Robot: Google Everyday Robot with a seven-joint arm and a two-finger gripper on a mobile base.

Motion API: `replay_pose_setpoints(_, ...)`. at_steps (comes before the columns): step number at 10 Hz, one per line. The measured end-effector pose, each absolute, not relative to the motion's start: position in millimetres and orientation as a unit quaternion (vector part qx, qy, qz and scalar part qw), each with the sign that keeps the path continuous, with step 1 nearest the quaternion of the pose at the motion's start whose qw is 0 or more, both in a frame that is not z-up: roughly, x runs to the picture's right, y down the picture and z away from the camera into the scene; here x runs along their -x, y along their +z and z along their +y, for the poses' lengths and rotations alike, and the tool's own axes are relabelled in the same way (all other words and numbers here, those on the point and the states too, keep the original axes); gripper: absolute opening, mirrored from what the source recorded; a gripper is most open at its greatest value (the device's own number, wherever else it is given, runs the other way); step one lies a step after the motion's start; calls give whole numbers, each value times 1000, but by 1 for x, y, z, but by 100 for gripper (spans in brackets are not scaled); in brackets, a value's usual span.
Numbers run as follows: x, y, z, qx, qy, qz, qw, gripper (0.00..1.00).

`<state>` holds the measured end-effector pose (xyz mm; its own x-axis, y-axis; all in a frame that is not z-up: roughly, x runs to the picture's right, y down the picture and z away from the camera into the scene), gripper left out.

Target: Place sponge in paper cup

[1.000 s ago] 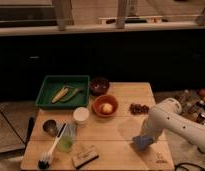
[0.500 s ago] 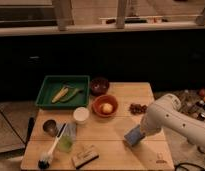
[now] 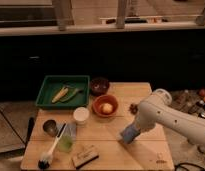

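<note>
The green tray (image 3: pixel 81 98) at the back left of the table (image 3: pixel 111 147) holds a few long yellowish pieces (image 3: pixel 63 93). Beside it to the right is a dark bowl (image 3: pixel 99 86); I cannot tell what is in it. Just in front of that, the orange bowl (image 3: pixel 96 108) holds one round yellow thing (image 3: pixel 107 107). The paper cup (image 3: pixel 81 115) stands just left of the orange bowl and shows only white from above. Further forward and left are a dark metal cup (image 3: pixel 50 127) and a translucent green cup (image 3: pixel 66 143); what they hold is too dim to tell.

My gripper (image 3: pixel 130 135) is at the end of my white arm (image 3: pixel 158 112), low over the front right part of the table. There is something blue at its tip. I cannot tell whether my grip is open or closed, or whether the blue thing is part of my gripper or something else.

Since a second ago, my gripper has moved left, from near the table's right side toward its middle. Everything else sits where it did.

Between my gripper and the paper cup is a stretch of bare wood. A tan block with a dark front side lies near the front edge, and a brush (image 3: pixel 46 161) rests at the front left corner with its handle by the green cup. A small dark thing (image 3: pixel 133 107) sits behind my gripper, near the orange bowl.
</note>
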<state>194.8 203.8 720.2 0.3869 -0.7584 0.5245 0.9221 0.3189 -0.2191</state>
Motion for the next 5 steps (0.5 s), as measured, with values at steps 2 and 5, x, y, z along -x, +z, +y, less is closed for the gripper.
replay_pose_setpoints(2, -188, 724, 208, 251, -519, -166, 800, 77)
replay_pose_setpoints(5, -178, 739, 212, 248, -524, -164, 798, 70)
